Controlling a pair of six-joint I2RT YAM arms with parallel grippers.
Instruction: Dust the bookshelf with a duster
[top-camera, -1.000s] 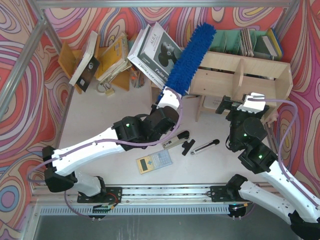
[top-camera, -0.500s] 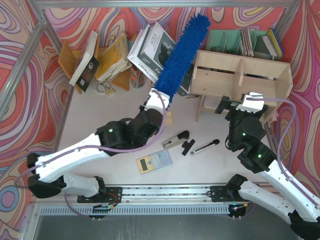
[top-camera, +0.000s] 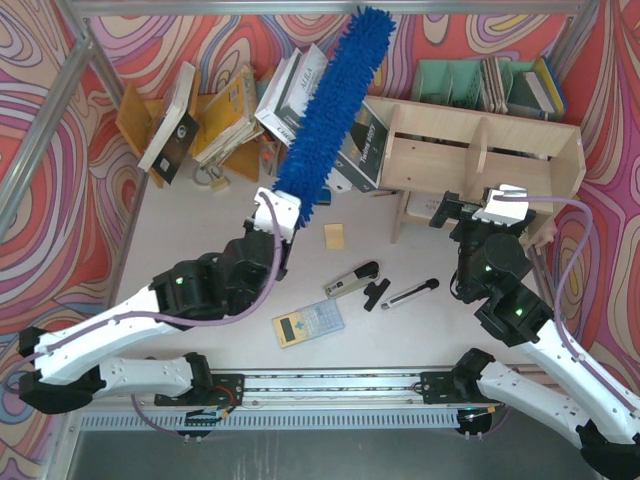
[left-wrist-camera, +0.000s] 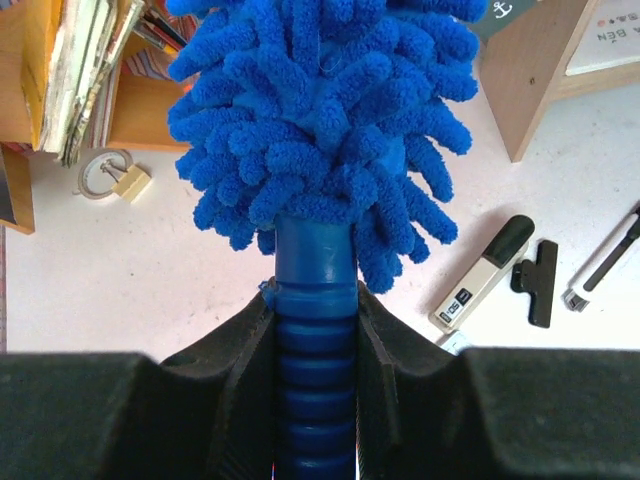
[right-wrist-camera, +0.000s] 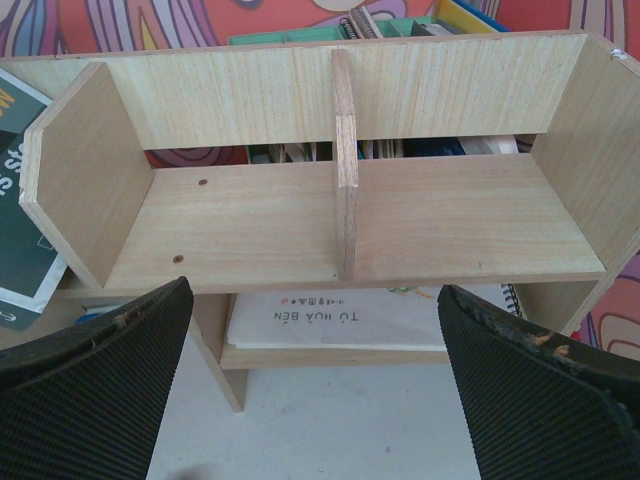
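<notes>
Left gripper (left-wrist-camera: 315, 335): jaws clamped on the ribbed handle of the duster (top-camera: 328, 110). Blue head slants toward the far wall, over leaning books (top-camera: 293, 92), just left of the bookshelf (top-camera: 500, 135) at far right. Right gripper (right-wrist-camera: 315, 375): jaws spread wide, holding nothing, facing the shelf's upper compartments.

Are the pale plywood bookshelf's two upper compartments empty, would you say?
Empty: the pale plywood bookshelf shows only bare boards there in the right wrist view.
</notes>
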